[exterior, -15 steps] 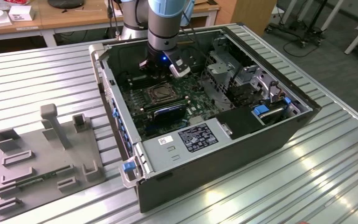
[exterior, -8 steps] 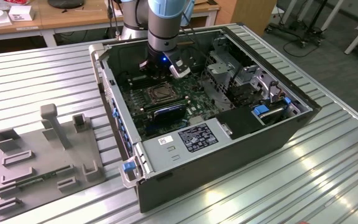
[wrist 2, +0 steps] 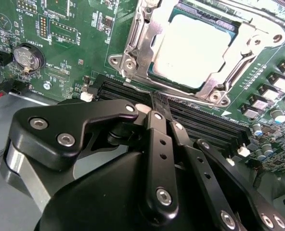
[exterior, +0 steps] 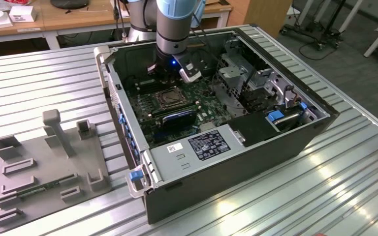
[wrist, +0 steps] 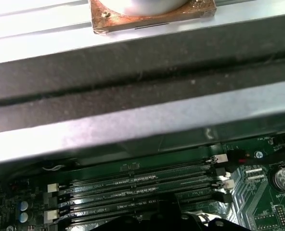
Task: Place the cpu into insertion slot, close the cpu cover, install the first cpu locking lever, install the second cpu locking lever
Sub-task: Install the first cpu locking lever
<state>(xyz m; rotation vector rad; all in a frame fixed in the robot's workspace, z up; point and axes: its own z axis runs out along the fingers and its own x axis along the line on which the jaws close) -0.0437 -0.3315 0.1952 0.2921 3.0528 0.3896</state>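
In the second wrist view the pale silvery cpu [wrist 2: 195, 45] lies flat in the insertion slot [wrist 2: 218, 94] on the green board. The silvery cpu cover [wrist 2: 136, 41] lies down around it, with the chip showing through its cut-out middle. My gripper [wrist 2: 154, 102] hovers over the black memory slots [wrist 2: 200, 122] just beside the socket. Its black fingers are pressed together with nothing between them. In the exterior view the gripper [exterior: 170, 77] hangs inside the open computer case, a little behind the insertion slot [exterior: 169, 98].
The case's metal walls [exterior: 120, 105] surround the board, with a drive cage [exterior: 241, 73] and cables on the exterior view's right. A round coin battery [wrist 2: 28, 57] sits on the board. A grey fixture plate [exterior: 45, 172] lies on the slatted table at the left.
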